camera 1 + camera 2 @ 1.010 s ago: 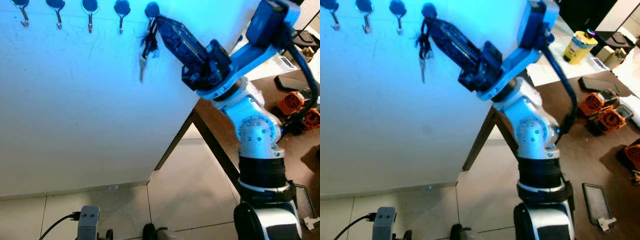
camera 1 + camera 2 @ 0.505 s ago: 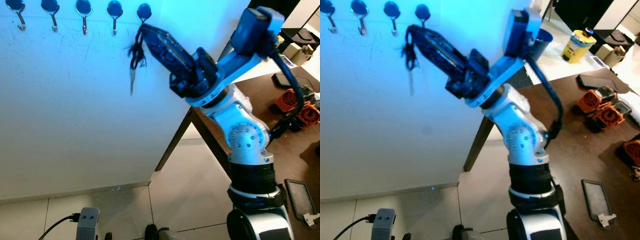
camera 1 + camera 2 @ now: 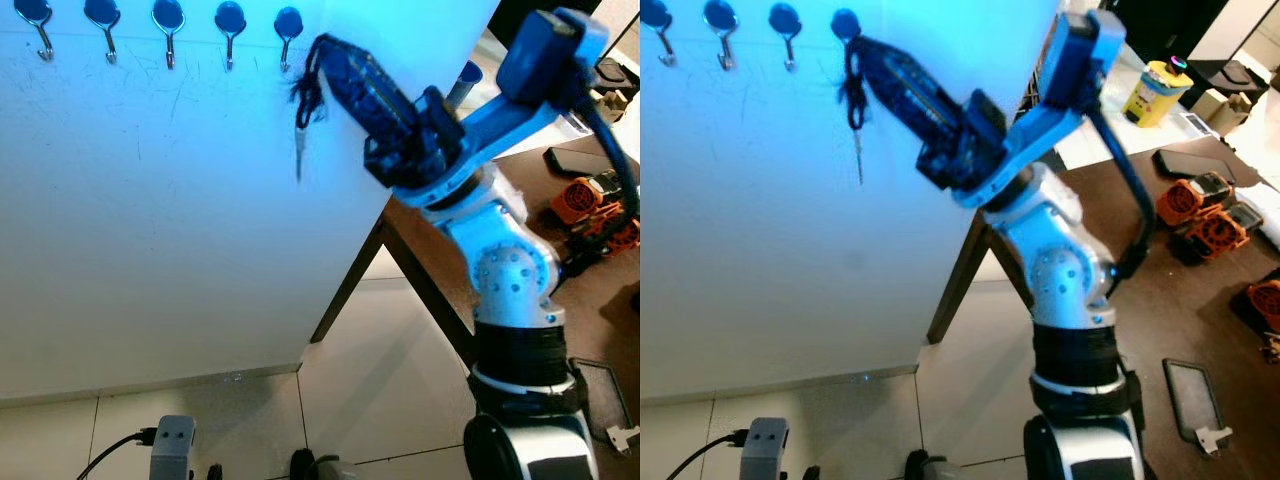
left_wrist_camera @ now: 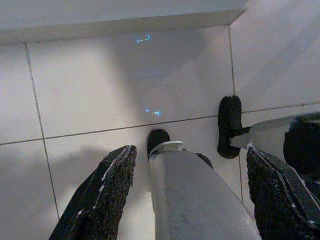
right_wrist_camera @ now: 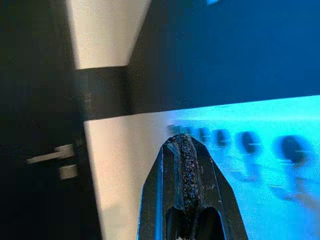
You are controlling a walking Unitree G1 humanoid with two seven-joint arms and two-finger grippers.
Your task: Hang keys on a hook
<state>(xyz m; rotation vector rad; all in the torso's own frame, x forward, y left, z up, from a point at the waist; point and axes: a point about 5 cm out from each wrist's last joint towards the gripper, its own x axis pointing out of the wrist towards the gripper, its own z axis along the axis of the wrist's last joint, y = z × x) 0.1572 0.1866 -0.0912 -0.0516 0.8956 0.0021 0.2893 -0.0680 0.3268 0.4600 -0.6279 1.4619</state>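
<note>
A row of hooks (image 3: 166, 27) lines the white wall (image 3: 150, 250), and just right of the last one the raised right end effector (image 3: 318, 50), fingers pressed together, pinches dangling keys (image 3: 303, 115), while the left end effector (image 4: 185, 190) hangs open over floor tiles (image 4: 90, 95).

hooks (image 5: 250, 145) blurred in right wrist view, key ring (image 3: 308, 92) detail too small to tell

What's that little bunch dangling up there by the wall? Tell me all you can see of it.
It is a set of keys: a dark tangled loop or tassel on top and one slim silvery key hanging straight down below. The right claw pinches the top, fingers shut. It hangs in front of the white wall, just right of and below the rightmost blue hook, not on it yet.
</note>
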